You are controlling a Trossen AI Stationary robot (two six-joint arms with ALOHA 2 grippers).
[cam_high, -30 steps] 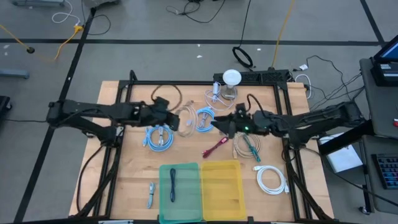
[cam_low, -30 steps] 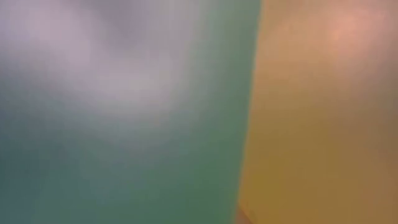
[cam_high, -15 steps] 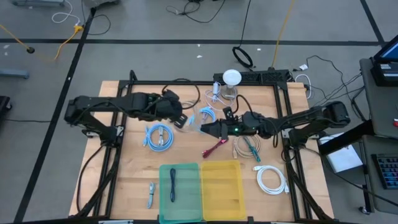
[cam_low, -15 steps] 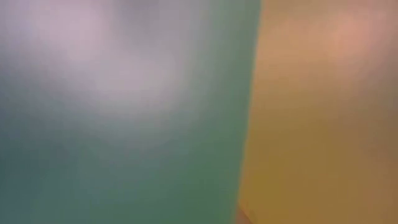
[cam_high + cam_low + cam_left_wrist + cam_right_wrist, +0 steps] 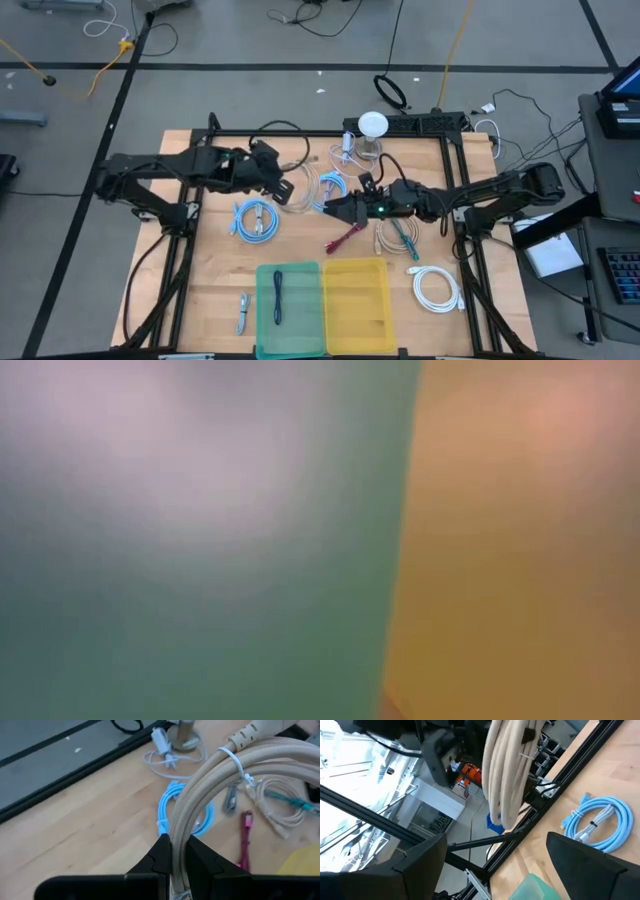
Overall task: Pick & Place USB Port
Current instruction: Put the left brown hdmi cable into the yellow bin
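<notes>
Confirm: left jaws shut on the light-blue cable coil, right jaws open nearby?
Not quite. The left gripper is shut on the beige cable coil, not the light-blue cable coil, which lies on the table; the left wrist view shows it. The right gripper is open.

Beige coiled USB cable (image 5: 210, 785) hangs above the table.

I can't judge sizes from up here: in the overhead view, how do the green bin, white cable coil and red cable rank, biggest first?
1. Green bin, clearly largest.
2. White cable coil.
3. Red cable, thinnest and smallest.
</notes>
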